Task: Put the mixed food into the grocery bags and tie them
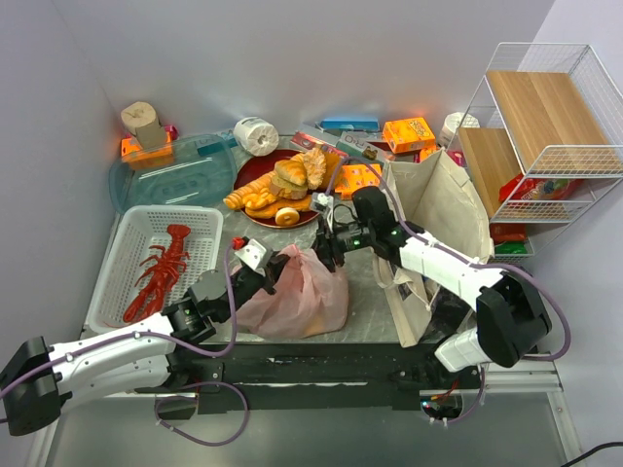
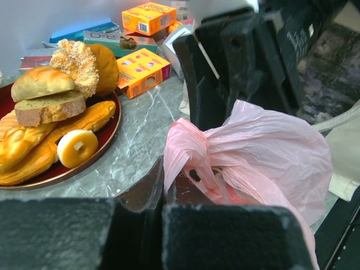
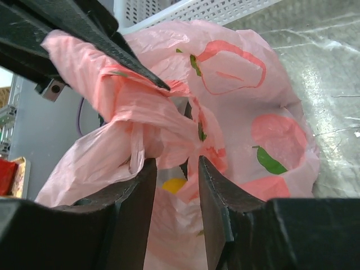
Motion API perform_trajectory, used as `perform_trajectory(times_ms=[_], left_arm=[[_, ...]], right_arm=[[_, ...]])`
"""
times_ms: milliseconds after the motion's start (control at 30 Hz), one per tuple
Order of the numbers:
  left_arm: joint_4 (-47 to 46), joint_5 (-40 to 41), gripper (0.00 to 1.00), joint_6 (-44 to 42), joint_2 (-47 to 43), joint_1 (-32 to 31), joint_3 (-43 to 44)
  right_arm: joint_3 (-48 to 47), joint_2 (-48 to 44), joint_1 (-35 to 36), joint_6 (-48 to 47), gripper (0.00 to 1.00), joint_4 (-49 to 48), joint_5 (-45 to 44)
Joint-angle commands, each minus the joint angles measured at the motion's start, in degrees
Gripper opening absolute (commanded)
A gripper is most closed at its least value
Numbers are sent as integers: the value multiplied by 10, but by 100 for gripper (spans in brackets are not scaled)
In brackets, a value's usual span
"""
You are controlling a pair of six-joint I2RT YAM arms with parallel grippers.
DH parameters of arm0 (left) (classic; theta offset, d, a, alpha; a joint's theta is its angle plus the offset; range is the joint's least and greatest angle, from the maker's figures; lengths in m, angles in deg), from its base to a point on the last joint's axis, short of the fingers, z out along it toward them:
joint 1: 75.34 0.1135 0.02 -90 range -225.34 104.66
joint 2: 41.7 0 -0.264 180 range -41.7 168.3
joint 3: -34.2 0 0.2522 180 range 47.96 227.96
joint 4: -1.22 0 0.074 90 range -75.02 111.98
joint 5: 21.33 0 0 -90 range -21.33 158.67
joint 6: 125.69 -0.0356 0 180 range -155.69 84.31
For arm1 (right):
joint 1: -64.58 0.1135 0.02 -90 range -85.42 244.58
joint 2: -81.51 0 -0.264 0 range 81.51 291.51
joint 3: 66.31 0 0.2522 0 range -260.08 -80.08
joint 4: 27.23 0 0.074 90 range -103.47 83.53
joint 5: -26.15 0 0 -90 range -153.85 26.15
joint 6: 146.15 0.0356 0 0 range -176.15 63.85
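The pink grocery bag (image 1: 297, 297) sits bunched at the table's front centre, printed with red and green produce shapes (image 3: 233, 67). A yellow lemon (image 3: 174, 184) shows through its plastic. My left gripper (image 2: 163, 171) is shut on one twisted handle (image 2: 183, 149) at the bag's left side. From the right, my right gripper (image 3: 177, 163) has its jaws part open around the gathered plastic of the other handle at the bag's top (image 1: 326, 251). The beige canvas tote (image 1: 443, 209) stands open to the right, behind the right arm. No other food for the bags shows.
A red plate (image 1: 255, 171) of breads sits behind the bag. A white basket (image 1: 136, 229) with a red lobster (image 1: 161, 268) is at the left. Small boxes (image 1: 409, 133) line the back wall. A wire shelf (image 1: 545, 126) stands at the right.
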State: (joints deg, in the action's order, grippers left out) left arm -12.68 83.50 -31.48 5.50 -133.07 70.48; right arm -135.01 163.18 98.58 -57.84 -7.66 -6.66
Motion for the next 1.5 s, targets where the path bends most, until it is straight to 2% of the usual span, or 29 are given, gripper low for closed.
perform_trajectory(times_ms=[0,200,467,733,967,1067,1467], left_arm=[[-59,-13,1,27,4,-3,-6],[-52,-16,1,29,-11,-3,-4],[-30,5,1,27,-20,-3,-8],[-41,17,1,34,-7,-3,-9],[-49,9,1,41,5,-3,-6],[-49,12,1,45,5,-3,-8],[-66,56,1,60,2,-4,-26]], right_arm=[[18,-23,25,48,40,-112,-34],[16,-13,28,50,29,-106,-111],[40,-15,38,63,23,-162,-31],[69,-45,50,65,28,-184,4],[95,-59,50,104,41,-248,1],[94,-61,51,111,44,-257,-3],[110,-83,51,148,46,-288,-36]])
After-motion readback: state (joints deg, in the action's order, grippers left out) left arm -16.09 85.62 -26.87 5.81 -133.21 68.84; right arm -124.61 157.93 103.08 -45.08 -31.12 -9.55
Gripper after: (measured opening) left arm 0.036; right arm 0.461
